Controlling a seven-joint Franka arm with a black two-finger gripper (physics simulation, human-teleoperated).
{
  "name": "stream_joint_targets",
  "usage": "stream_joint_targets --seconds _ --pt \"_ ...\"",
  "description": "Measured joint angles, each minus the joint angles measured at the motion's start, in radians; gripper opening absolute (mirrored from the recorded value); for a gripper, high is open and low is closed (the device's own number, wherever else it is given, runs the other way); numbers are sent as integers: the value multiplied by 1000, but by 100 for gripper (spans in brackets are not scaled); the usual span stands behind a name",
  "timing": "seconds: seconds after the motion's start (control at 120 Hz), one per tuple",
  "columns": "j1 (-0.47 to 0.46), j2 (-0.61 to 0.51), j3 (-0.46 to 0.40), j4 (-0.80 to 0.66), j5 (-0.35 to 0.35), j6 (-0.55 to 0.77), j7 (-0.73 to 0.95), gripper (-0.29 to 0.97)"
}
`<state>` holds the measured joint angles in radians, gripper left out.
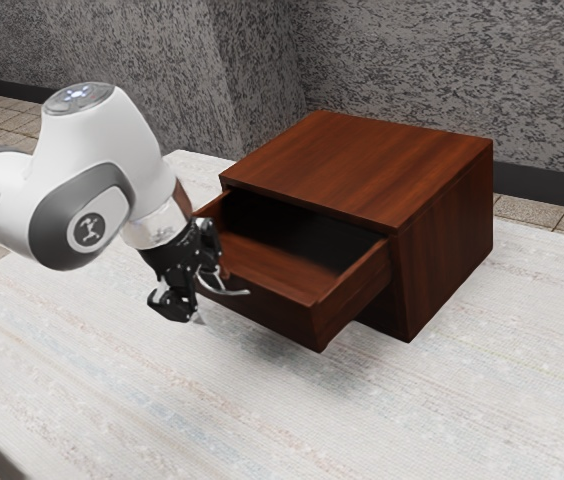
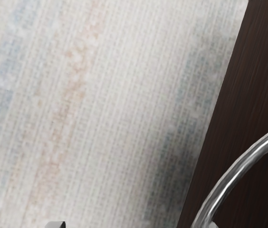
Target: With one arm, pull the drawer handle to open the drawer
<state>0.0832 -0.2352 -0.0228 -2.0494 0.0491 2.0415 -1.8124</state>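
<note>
A dark red-brown wooden cabinet (image 1: 382,190) stands on the table, and its drawer (image 1: 297,275) is pulled partway out toward the exterior view's left. A curved silver handle (image 1: 225,289) sticks out from the drawer front (image 2: 248,118). My black gripper (image 1: 178,306) hangs just in front of the drawer front, at the handle's end. Its fingers stand apart, so it is open. In the wrist view the handle (image 2: 241,171) arcs beside the hand, close to one side of it, with the tabletop beneath.
The table (image 1: 292,410) has a pale woven cloth surface with room in front of the drawer. A grey speckled wall (image 1: 442,60) runs behind the cabinet. The white arm (image 1: 82,180) comes in from the exterior view's left.
</note>
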Motion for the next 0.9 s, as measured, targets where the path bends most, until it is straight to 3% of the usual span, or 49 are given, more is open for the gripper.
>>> stream_joint_targets --seconds 0.9 --pt "0 -60 7 -47 -6 -73 -6 33"
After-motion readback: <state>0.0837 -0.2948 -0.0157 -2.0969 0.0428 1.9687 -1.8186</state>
